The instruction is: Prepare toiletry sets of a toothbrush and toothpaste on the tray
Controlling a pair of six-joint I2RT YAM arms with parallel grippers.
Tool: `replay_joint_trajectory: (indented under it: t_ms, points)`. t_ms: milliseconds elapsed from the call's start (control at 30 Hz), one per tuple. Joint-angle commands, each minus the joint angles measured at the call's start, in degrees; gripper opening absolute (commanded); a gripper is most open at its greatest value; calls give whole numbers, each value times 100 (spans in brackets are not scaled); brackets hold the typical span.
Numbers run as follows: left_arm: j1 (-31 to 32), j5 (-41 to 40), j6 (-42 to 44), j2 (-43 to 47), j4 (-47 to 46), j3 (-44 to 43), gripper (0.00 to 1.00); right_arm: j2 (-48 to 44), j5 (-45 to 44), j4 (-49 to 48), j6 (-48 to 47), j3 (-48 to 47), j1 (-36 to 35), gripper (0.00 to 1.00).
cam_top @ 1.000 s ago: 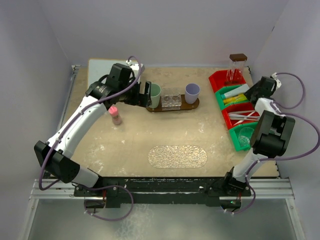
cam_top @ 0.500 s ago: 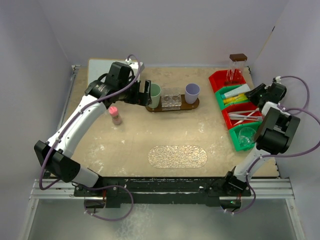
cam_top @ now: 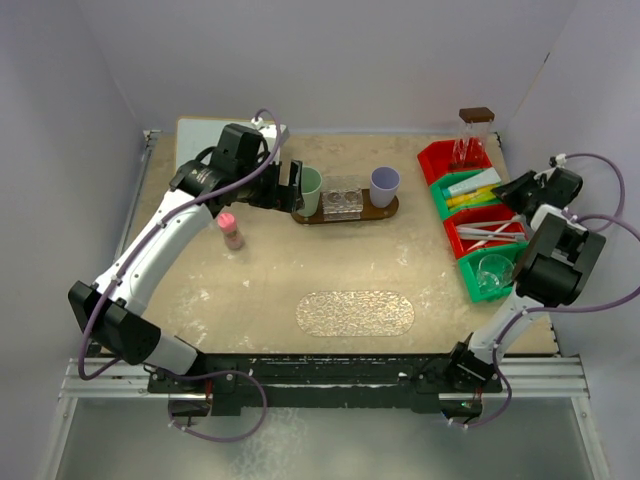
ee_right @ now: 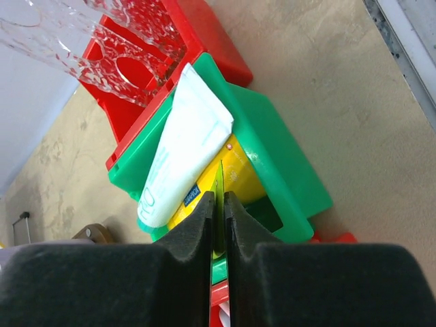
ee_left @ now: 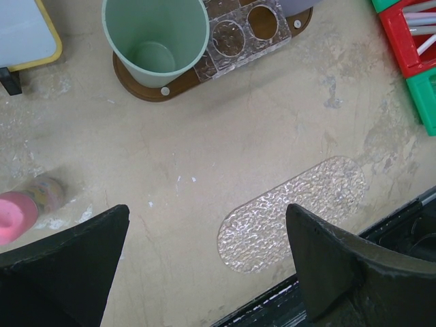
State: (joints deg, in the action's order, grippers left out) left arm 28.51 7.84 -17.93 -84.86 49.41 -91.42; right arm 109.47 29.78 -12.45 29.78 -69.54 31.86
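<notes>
Right end effector (ee_right: 218,208) pinched on yellow tube (ee_right: 238,170) edge, green bin (ee_right: 289,170). Left end effector (ee_left: 208,218) spread wide, empty, above worktop (ee_left: 204,150).

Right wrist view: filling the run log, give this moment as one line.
right end effector: shut on yellow tube, crimped end | tube: in green bin, beside white tube | left end effector: open, near green cup

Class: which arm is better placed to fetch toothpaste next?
Right: right gripper is shut on the yellow tube in the green bin; left gripper hangs open by the green cup.
</notes>
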Motion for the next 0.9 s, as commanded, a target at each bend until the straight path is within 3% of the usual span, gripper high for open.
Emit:
replay_joint_trajectory:
  t_ms: [0, 133, 333, 467, 633, 867]
  points:
    - [-39, 86, -38, 238, -21, -213, 93, -481, -91, -621, 61, 131, 57, 8]
    - [-39, 87, -98, 435, -34, -136, 93, -1161, -682, -1026, -150, 712, -224, 5]
    - [-39, 136, -204, 832, -94, -12, 93, -2081, -2441, -1635, -792, 1777, -1020, 6]
    - [-39, 190, -322, 1156, -114, 122, 94, -2482, -3150, -2433, -873, 2398, -1286, 0]
    - [-39, 304, -448, 1414, -86, 259, 93, -2939, -3651, -2841, -911, 2768, -1521, 0]
    - [-39, 404, -515, 1606, -64, 327, 94, -3990, -4316, -2451, -1359, 2809, -1977, 0]
